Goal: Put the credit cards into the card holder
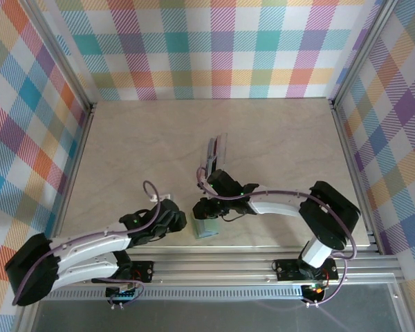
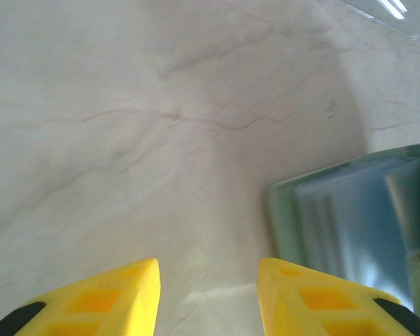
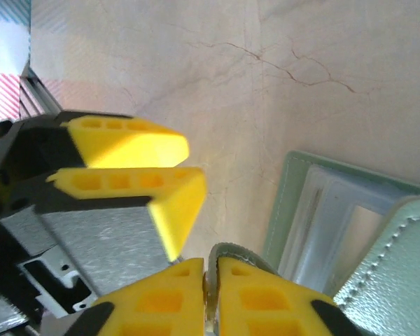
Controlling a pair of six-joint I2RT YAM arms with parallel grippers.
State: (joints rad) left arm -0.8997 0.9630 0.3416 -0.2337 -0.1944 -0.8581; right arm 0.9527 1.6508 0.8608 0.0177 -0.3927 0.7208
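Note:
The grey-green card holder [image 1: 206, 228] lies near the table's front edge, between the two arms. In the right wrist view it [image 3: 294, 203] lies open, with clear pockets showing. My right gripper [image 3: 211, 280] is shut on a curled flap edge of it; seen from above, this gripper [image 1: 203, 207] hangs just over the holder. My left gripper [image 2: 208, 280] stands open over bare table, with the holder [image 2: 350, 224] just to its right. Its yellow fingers [image 3: 133, 143] sit close to the left of the right gripper. The credit cards [image 1: 211, 151] stand in a clear tray further back.
The clear plastic tray [image 1: 220, 146] sits mid-table behind the grippers, and its rim [image 2: 392, 10] shows in the left wrist view. An aluminium rail [image 1: 263, 263] runs along the near edge. Plaid walls [image 1: 28, 138] enclose the beige table [image 1: 138, 145].

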